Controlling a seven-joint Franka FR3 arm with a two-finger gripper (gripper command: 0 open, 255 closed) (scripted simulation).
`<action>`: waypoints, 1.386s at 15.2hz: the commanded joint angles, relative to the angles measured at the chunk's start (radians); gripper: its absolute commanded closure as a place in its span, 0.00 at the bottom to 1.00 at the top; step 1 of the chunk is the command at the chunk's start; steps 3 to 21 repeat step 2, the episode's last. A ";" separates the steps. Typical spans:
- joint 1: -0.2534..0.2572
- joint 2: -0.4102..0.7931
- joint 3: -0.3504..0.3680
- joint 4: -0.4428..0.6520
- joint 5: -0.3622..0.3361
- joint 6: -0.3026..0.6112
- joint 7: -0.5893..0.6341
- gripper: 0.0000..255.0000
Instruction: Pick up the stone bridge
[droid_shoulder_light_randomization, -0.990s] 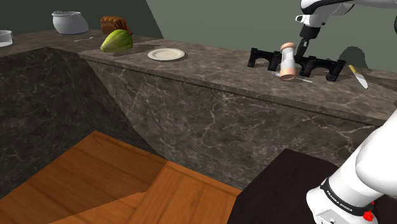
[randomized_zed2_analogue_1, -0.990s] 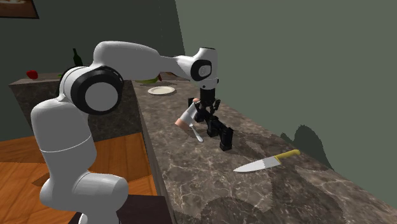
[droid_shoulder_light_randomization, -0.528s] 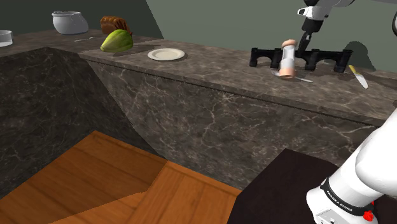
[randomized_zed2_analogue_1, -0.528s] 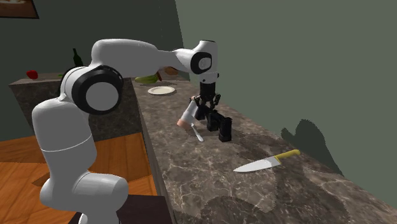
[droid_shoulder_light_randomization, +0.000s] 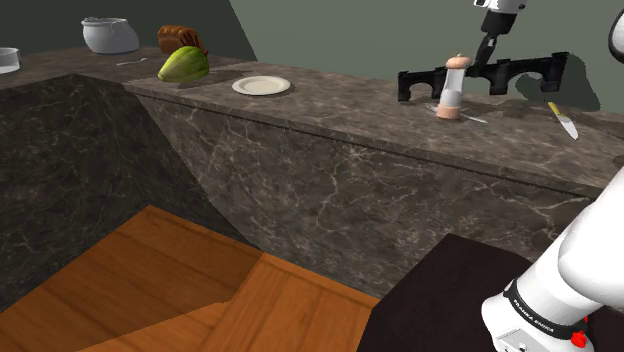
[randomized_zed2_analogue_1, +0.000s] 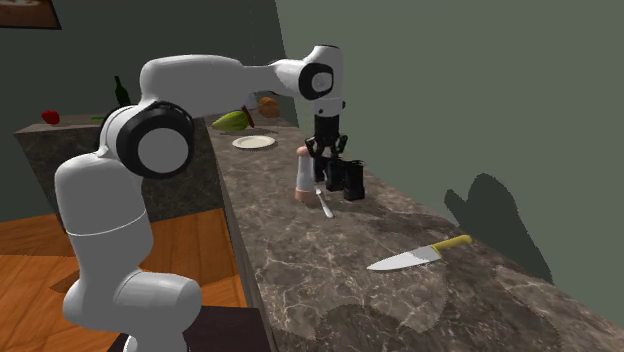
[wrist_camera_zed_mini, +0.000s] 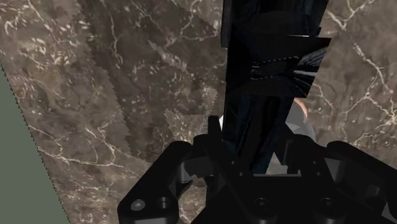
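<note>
Black fingers (droid_shoulder_light_randomization: 487, 55) clamped on the dark arched bridge (droid_shoulder_light_randomization: 525, 70) — pale shaker (droid_shoulder_light_randomization: 455, 85) upright just beside it.

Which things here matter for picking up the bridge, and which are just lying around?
In the job:
gripper
black bridge, clasped in it

Lying about:
shaker
knife
plate
green fruit
pot
</note>
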 joint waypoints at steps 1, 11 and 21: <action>-0.001 0.004 -0.001 0.022 0.003 -0.018 -0.001 1.00; -0.002 0.004 -0.001 0.022 0.003 -0.018 -0.001 1.00; -0.002 0.004 -0.001 0.022 0.003 -0.018 -0.001 1.00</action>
